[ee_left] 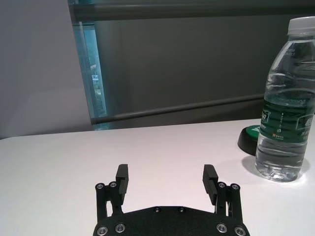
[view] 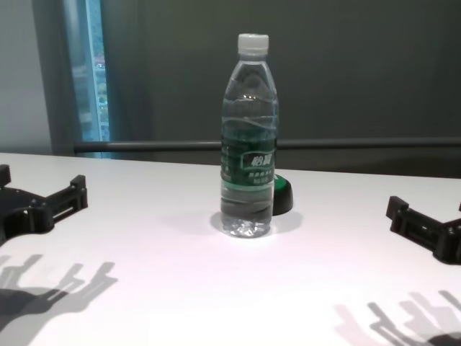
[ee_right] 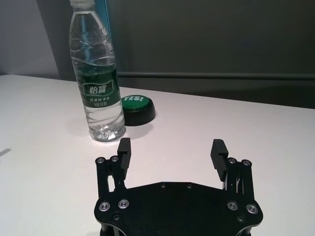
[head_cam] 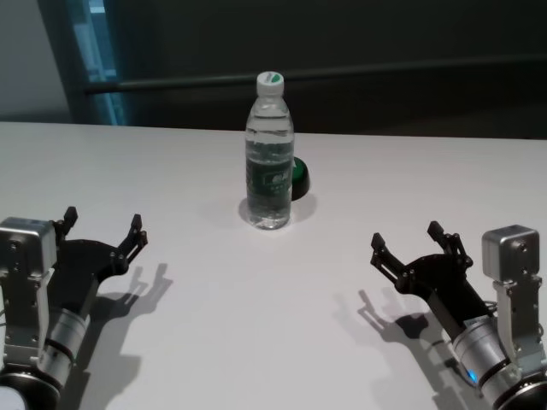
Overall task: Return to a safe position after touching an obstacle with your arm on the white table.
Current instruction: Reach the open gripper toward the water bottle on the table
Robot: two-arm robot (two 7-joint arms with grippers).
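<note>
The obstacle, a clear water bottle (head_cam: 270,162) with a white cap and green label, stands upright at the middle of the white table (head_cam: 256,325). It also shows in the chest view (view: 248,158), the left wrist view (ee_left: 285,113) and the right wrist view (ee_right: 98,83). My left gripper (head_cam: 103,220) is open and empty, low over the table at the near left, well apart from the bottle. My right gripper (head_cam: 407,235) is open and empty at the near right, also apart from it. Each wrist view shows its own spread fingers: left (ee_left: 166,172), right (ee_right: 171,145).
A low green button on a black base (head_cam: 300,175) sits just behind the bottle, to its right; it reads "YES!" in the right wrist view (ee_right: 138,105). Behind the table's far edge are a dark wall with a horizontal rail (head_cam: 342,81) and a narrow window strip (head_cam: 94,51).
</note>
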